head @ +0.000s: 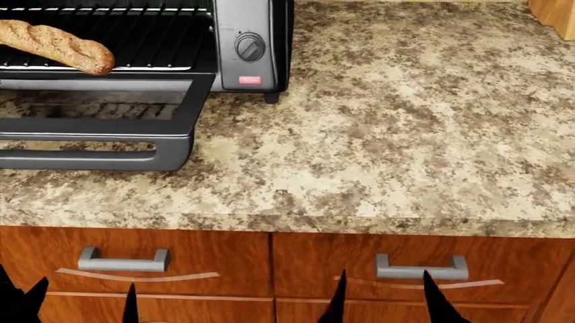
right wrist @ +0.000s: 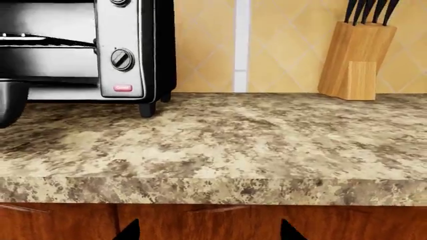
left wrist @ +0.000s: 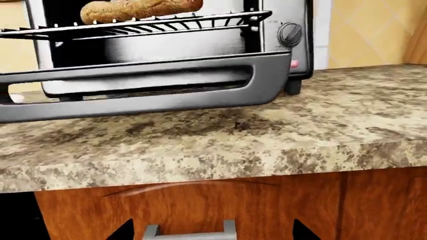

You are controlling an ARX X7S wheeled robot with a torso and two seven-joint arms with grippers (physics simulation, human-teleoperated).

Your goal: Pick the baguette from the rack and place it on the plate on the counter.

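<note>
The baguette [head: 54,44] lies on the black wire rack [head: 153,40] of the open toaster oven, at the far left of the head view. It also shows in the left wrist view [left wrist: 140,9] on the rack [left wrist: 160,24]. The speckled counter [head: 386,134] stretches to the right. The plate is out of view. My left gripper [head: 83,306] is open and empty, low in front of the drawers, below the oven door. My right gripper [head: 384,303] is open and empty, in front of the right drawer. Only the dark fingertips [left wrist: 123,231] [right wrist: 130,231] show in the wrist views.
The oven door [head: 90,158] hangs open over the counter's front part, also seen in the left wrist view [left wrist: 133,85]. Grey drawer handles [head: 123,260] [head: 421,268] sit just above the grippers. A wooden knife block [right wrist: 357,55] stands at the back right against the wall.
</note>
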